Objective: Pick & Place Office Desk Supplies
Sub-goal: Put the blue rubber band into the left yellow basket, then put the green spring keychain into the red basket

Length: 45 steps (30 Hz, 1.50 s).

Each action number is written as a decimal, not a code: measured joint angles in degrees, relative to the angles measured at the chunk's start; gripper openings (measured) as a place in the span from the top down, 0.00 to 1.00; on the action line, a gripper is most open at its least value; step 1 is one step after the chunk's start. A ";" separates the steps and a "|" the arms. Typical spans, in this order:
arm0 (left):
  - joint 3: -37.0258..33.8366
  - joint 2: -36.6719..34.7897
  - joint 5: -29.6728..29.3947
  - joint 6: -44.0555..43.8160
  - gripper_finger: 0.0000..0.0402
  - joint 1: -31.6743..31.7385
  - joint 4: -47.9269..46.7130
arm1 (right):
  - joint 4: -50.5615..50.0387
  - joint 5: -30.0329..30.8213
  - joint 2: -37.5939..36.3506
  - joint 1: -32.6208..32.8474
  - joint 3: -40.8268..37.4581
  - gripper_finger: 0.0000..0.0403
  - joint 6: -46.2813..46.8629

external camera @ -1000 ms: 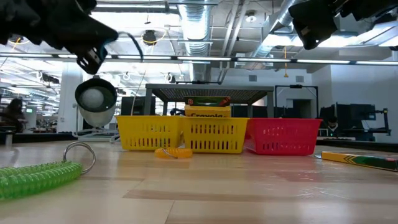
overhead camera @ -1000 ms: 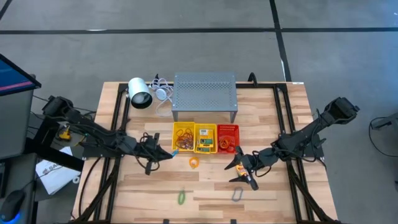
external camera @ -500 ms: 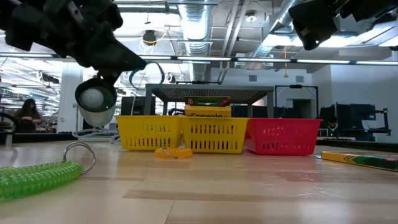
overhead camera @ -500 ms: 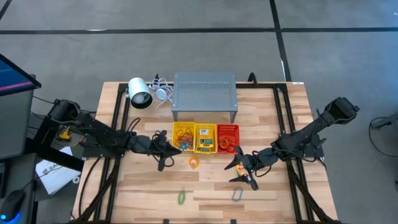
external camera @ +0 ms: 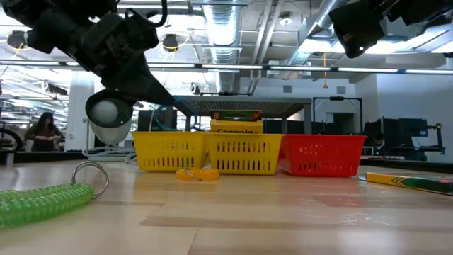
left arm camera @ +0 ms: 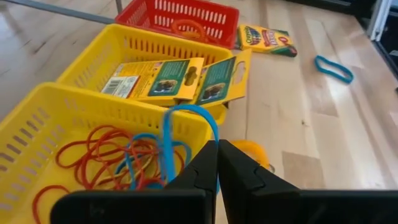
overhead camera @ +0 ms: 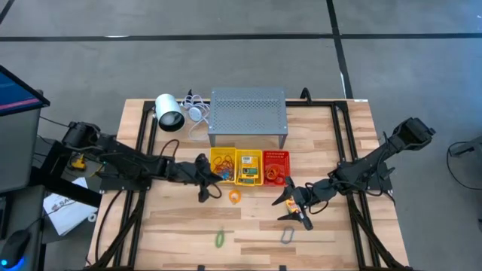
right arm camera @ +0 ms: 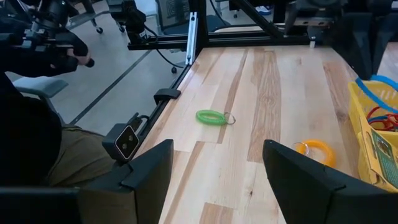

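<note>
Currently left end effector (left arm camera: 217,163) is clenched on a blue rubber band (left arm camera: 166,140), loop hanging directly over the rubber-band basket (left arm camera: 46,106); right end effector (right arm camera: 217,171) released, farther off.

- Green coil ring (external camera: 44,202): cut off by the low view's left edge.
- Crayon box (external camera: 413,182): cut off by the low view's right edge.
- Left yellow basket (left arm camera: 37,134): near end runs out of the left wrist view.
- Grey ring (overhead camera: 287,236): seen in the high view as an elongated loop.
</note>
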 joint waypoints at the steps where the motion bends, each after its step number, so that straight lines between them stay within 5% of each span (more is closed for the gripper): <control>1: 0.01 0.25 0.13 0.01 0.99 0.29 0.04 | 0.00 0.00 0.00 0.00 0.00 0.40 0.00; 23: 0.07 5.90 2.96 -0.46 0.99 5.91 -0.54 | 0.00 0.00 0.02 0.00 0.00 0.40 0.00; 37: 0.07 5.77 8.10 -0.11 0.72 7.32 0.94 | -0.26 0.00 0.02 0.00 0.00 0.40 0.00; 45: 3.32 -0.49 11.64 4.40 0.65 7.07 0.14 | -0.59 0.00 0.02 0.00 0.00 0.40 0.01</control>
